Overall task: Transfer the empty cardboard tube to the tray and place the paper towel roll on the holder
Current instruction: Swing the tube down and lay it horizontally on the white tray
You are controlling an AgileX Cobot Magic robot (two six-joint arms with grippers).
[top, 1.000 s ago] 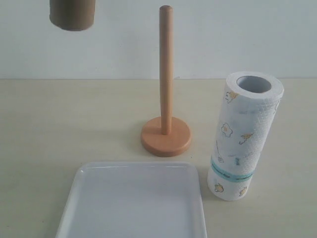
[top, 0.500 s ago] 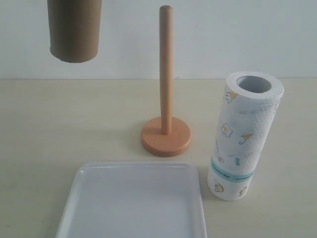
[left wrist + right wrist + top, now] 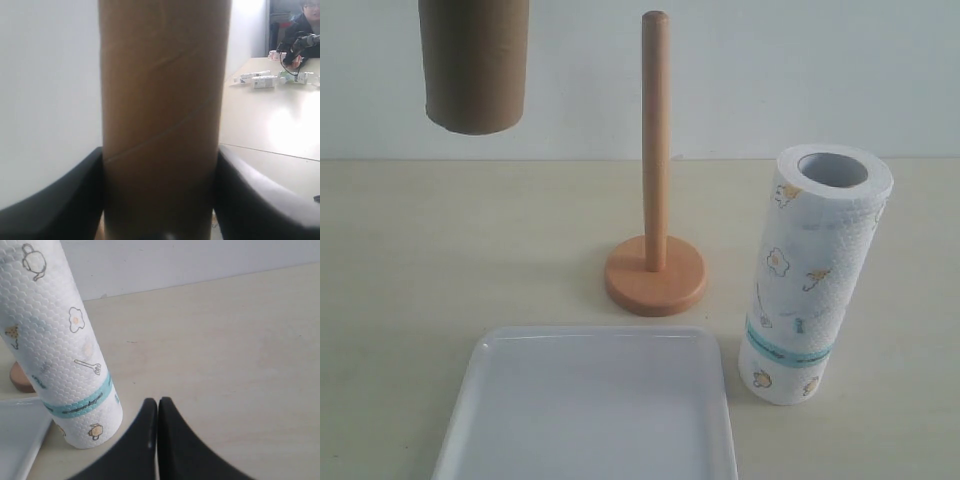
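Note:
The empty cardboard tube [image 3: 475,65] hangs upright in the air at the upper left, well above the table; its top runs out of the picture. In the left wrist view the tube [image 3: 162,110] fills the middle, and my left gripper [image 3: 161,165] is shut on it, a black finger pressed on each side. The wooden holder [image 3: 655,200] stands bare at the table's middle. The paper towel roll [image 3: 815,275] stands upright to its right. The white tray [image 3: 585,410] lies at the front. My right gripper [image 3: 158,402] is shut and empty, beside the roll [image 3: 60,345], not touching it.
In the left wrist view a second table [image 3: 270,115] carries small boxes [image 3: 257,80], and a person [image 3: 305,20] sits behind it. A pale wall backs the work table.
The cardboard tube has come lower into the exterior view and shifted slightly right. The holder, the roll and the tray stay put.

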